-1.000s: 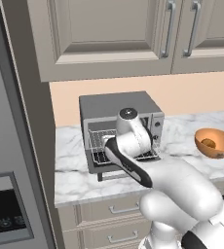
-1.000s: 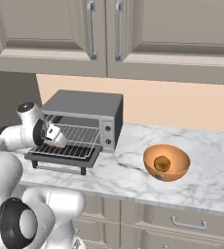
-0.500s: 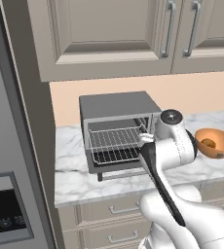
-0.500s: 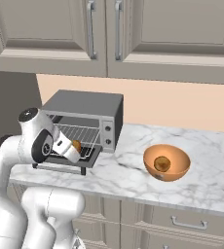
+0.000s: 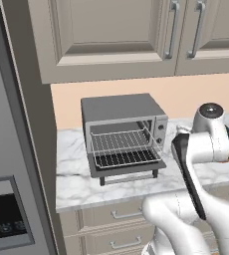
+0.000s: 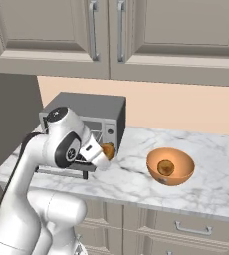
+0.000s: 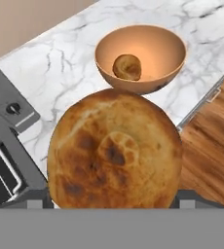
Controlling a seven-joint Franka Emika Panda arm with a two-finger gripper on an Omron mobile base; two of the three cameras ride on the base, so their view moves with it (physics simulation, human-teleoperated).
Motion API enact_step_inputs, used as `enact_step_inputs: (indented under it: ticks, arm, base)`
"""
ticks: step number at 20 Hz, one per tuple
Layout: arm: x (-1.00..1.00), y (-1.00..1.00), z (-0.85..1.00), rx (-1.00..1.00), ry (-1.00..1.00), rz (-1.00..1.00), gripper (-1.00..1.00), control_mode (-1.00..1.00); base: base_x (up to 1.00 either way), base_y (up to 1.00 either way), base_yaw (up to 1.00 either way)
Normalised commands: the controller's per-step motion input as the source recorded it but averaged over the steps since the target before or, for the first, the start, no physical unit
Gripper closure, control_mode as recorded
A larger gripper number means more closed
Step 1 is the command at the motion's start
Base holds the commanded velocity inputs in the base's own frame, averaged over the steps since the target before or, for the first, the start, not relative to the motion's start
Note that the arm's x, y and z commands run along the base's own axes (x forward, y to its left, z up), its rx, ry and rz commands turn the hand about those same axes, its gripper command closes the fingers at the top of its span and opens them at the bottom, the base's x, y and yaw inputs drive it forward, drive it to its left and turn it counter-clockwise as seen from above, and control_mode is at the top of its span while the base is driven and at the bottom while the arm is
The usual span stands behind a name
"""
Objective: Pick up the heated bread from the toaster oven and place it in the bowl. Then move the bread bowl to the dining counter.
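The grey toaster oven (image 5: 122,130) stands on the marble counter with its door down and its wire rack (image 5: 120,142) bare. My gripper (image 6: 105,152) hangs in front of the oven's right side, above the counter, shut on the heated bread (image 6: 108,150), a golden-brown round piece that looms large in the hand view (image 7: 114,151). The orange-tan bowl (image 6: 170,166) sits to the right, apart from the gripper, and holds another small brown round piece (image 6: 165,168). In the hand view the bowl (image 7: 153,44) lies just beyond the held bread. The bread hides my fingertips there.
Beige wall cabinets (image 6: 116,35) hang low over the counter. A tall grey fridge (image 5: 12,149) closes off the left. Beige drawers (image 6: 186,229) run under the marble counter (image 6: 216,174), and wood floor (image 7: 211,151) shows past the counter's front edge.
My arm has pulled out of the oven and swung right toward the bowl, carrying the bread. The oven rack now lies bare.
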Motion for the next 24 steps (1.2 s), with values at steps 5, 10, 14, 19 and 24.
enact_step_inputs:
  ticks: [5,10,14,19,24]
  arm:
    - [0.40,-1.00,0.03,0.03,0.19,-0.19,1.00,-1.00]
    - [0.64,-1.00,0.00,0.03,0.21,-0.12,1.00,-1.00]
    - [0.87,-1.00,-0.38,0.07,0.15,-0.01,1.00,-1.00]
    - [0.59,-0.90,-0.81,0.14,0.09,0.00,1.00,-1.00]
    - [0.93,-0.67,-0.70,0.07,0.03,0.01,1.00,-1.00]
  base:
    - [0.00,0.00,0.00]
    - [0.00,0.00,0.00]
    - [0.00,0.00,0.00]
    - [0.00,0.00,0.00]
    - [0.00,0.00,0.00]
